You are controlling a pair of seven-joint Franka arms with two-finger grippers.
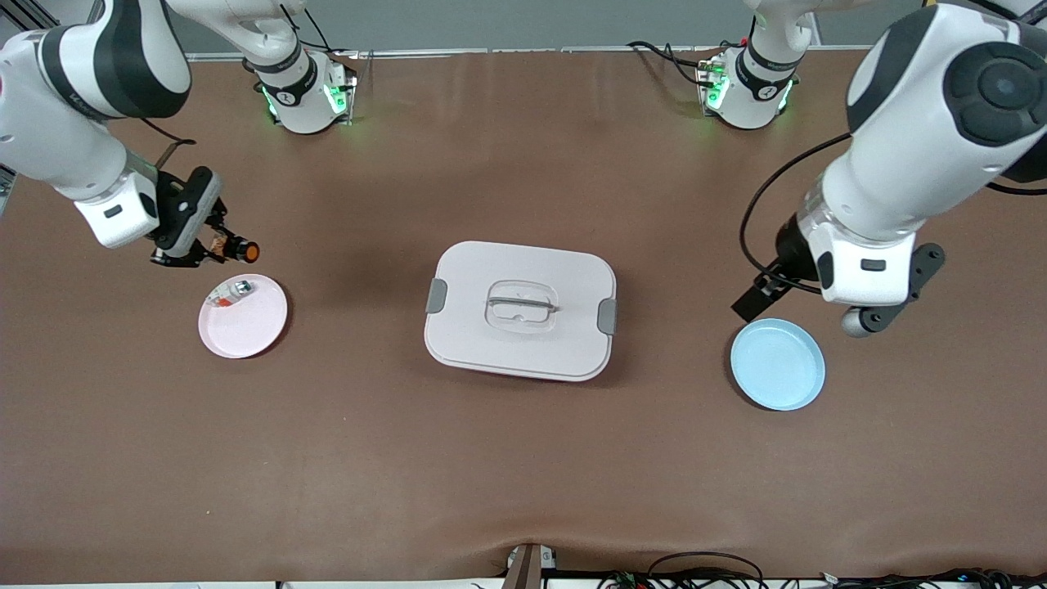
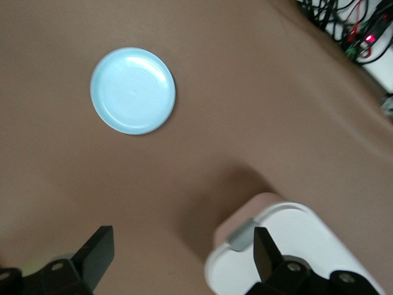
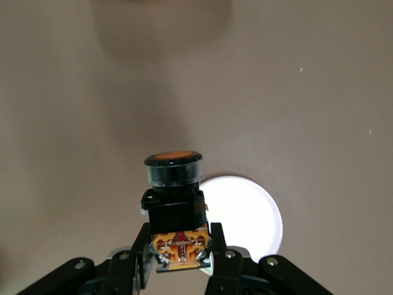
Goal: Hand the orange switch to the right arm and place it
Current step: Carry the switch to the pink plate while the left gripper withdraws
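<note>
You see the right end effector (image 1: 219, 244) clenched on the orange switch (image 1: 239, 247), held in the air just above the pink plate (image 1: 249, 327) at the right arm's end of the tabletop (image 1: 523, 458). The left end effector (image 2: 184, 258) waits released near the blue plate (image 1: 777, 368); the lidded white box (image 1: 520, 311) sits between the plates.
</note>
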